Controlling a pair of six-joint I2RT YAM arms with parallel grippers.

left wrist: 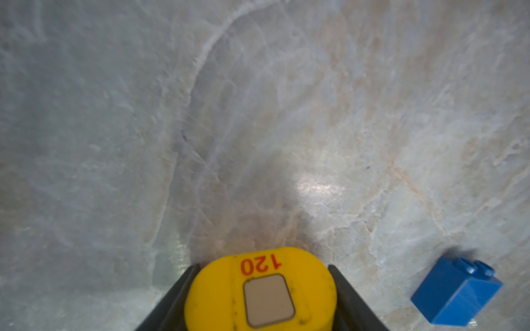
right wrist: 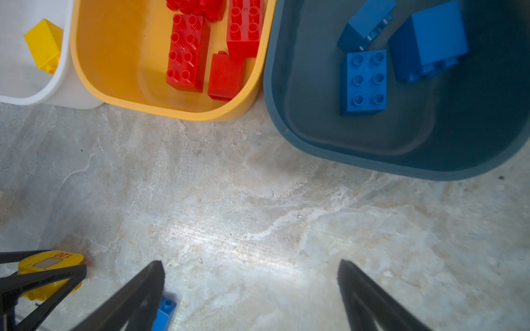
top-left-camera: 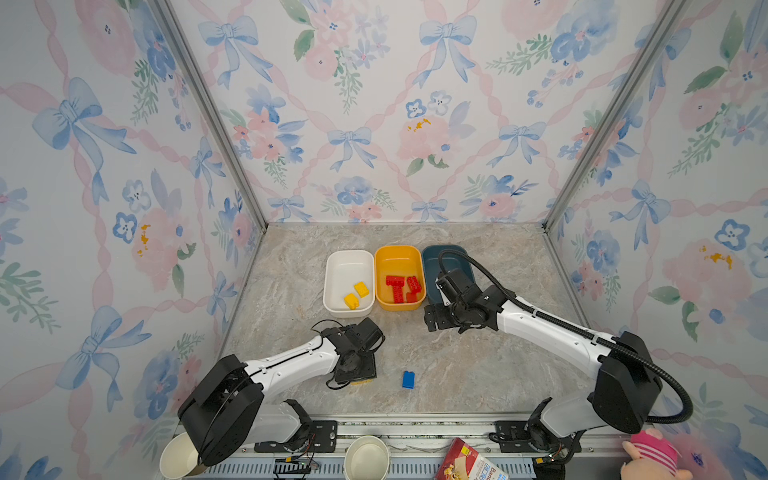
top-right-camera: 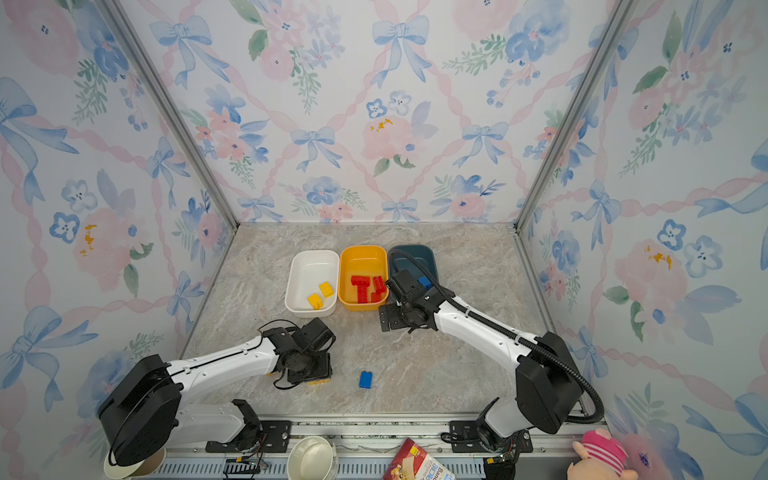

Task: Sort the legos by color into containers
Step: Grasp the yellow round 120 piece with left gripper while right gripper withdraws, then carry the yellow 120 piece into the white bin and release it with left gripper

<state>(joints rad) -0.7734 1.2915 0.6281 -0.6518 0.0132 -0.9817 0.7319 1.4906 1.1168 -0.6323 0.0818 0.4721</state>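
My left gripper (left wrist: 263, 266) is shut on a yellow lego (left wrist: 259, 289) marked 120, low over the table near its front left; in a top view only a yellow sliver (top-left-camera: 361, 381) shows under the wrist. A blue lego (top-left-camera: 408, 379) lies loose on the table just right of it. My right gripper (right wrist: 251, 263) hangs open and empty in front of the containers. The white container (top-left-camera: 348, 259) holds two yellow legos (top-left-camera: 356, 295). Several red legos (top-left-camera: 403, 286) lie in the yellow-orange container (top-left-camera: 398, 253). Three blue legos (right wrist: 364, 81) lie in the teal container (top-left-camera: 432, 257).
Two paper cups (top-left-camera: 178, 457) (top-left-camera: 366, 459), a snack box (top-left-camera: 469, 463) and a pink plush toy (top-left-camera: 652, 455) sit along the front rail. Floral walls close in the table on three sides.
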